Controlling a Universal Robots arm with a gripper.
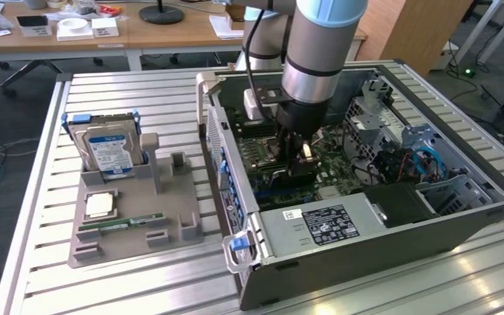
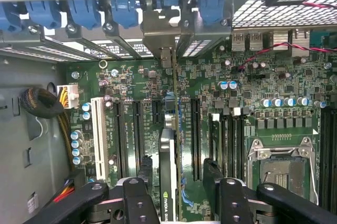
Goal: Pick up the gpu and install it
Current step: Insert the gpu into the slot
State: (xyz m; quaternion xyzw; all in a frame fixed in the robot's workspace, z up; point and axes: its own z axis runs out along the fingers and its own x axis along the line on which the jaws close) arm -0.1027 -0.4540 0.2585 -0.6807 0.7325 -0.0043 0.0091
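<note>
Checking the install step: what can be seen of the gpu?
The gpu stands on edge on the motherboard, seen edge-on: a thin card with a green board edge, a dark and grey cover with white NVIDIA lettering, and a grey metal bracket at the case's rear slot row, beside the blue clips. It runs along a black slot; whether it is fully seated cannot be told. The open hand straddles it, a finger on each side, neither plainly touching it.

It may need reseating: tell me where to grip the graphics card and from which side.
Probably its thin top edge: one claw finger on each flat face of the graphics card, coming straight down through the open side of the case. It stands on edge in a board slot.
</note>
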